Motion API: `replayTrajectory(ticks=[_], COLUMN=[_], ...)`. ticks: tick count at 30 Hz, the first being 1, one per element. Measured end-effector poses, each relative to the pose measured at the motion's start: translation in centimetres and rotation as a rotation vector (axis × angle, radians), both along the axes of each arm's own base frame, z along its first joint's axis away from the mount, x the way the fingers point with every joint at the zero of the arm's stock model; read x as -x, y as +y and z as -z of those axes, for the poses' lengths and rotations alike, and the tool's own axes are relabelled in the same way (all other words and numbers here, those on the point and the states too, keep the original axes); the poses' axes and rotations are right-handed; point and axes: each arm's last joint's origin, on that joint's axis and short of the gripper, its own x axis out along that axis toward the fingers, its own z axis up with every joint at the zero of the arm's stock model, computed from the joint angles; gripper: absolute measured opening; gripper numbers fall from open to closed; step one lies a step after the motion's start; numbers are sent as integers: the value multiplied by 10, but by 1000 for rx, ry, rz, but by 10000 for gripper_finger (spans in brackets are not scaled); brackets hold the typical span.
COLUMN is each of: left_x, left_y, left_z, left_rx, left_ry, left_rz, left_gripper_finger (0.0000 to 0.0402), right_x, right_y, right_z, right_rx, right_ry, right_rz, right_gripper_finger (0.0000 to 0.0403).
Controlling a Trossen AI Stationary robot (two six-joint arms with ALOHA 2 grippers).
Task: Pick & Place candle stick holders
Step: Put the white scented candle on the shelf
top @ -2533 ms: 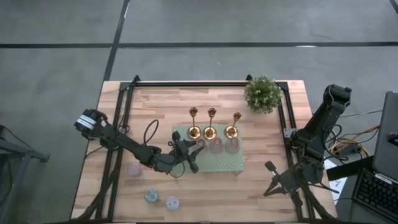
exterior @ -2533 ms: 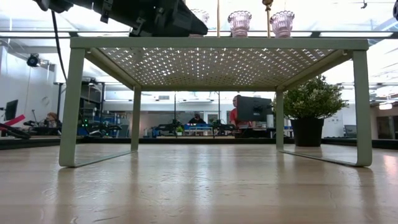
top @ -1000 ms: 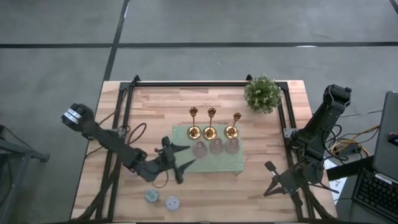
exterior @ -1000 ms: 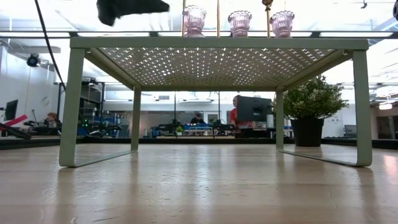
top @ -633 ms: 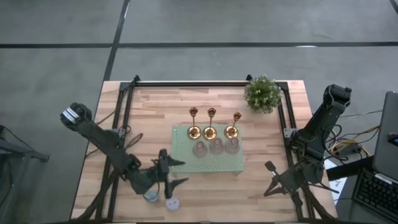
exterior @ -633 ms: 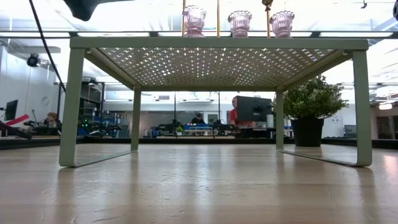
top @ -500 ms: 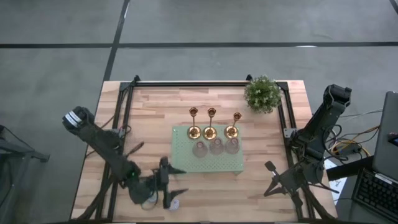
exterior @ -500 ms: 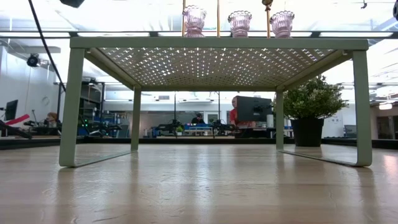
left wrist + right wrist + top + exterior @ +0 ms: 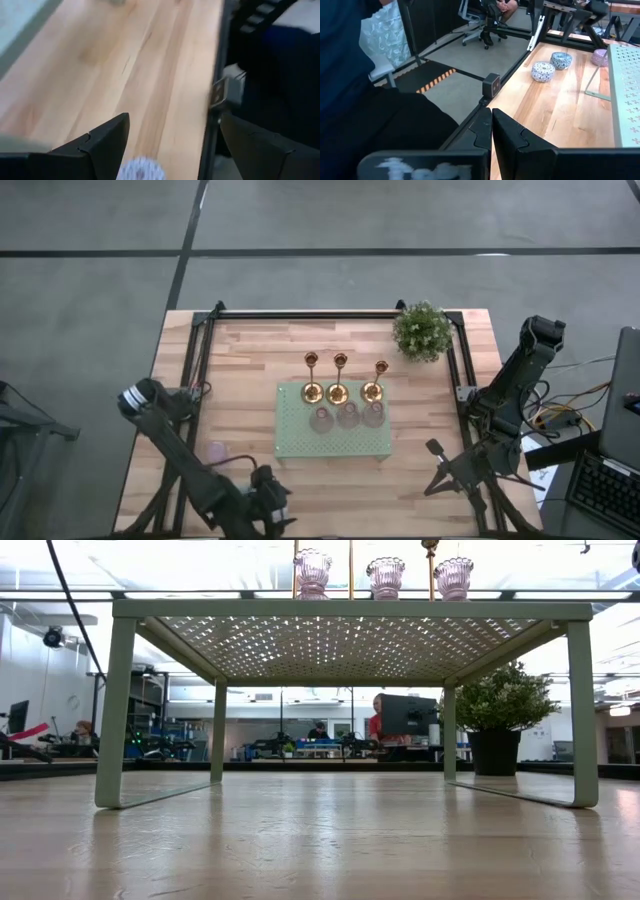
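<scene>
**Candle stick holders: six on the rack, three on the table's left side**

Three gold candle stick holders (image 9: 340,378) stand in a row along the far edge of the pale green perforated rack (image 9: 334,436) at the middle of the table (image 9: 250,360). Just in front of them on the rack sit three small squat holders (image 9: 346,416), also in a row; the low view shows them as pinkish glass cups (image 9: 385,576) on the rack's top. A fourth small pink holder (image 9: 216,451) rests on the table near its left edge. Two more small patterned holders (image 9: 542,71) lie close to the table's front-left corner, one of them showing between the fingers (image 9: 102,142) of the left gripper (image 9: 170,145), whose jaws stand wide apart and hold nothing. That gripper (image 9: 268,505) hangs over the front edge. The right gripper (image 9: 491,132) is closed and empty, parked over the table's front-right area. A potted plant (image 9: 421,330) occupies the far-right corner.
</scene>
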Motion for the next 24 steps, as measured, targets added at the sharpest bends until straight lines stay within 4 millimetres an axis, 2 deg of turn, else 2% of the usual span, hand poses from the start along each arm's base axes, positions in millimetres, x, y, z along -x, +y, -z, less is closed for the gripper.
replayTrajectory(ticks=[4,9,17,24], left_x=[-5,-7,0,3], left_y=[-9,-17,-15,-11], left_z=[9,19,45,60], left_rx=[34,144,166,131], left_ry=[148,245,361,376], left_rz=[-40,-73,-131,-151], left_gripper_finger=[316,316,316,316], right_x=[0,0,1,1], right_y=[0,0,-1,-1], right_z=[1,1,2,3], right_rx=[8,15,23,30], right_ry=[4,7,6,2], right_rz=[0,-2,-4,-7], right_gripper_finger=[8,8,8,8])
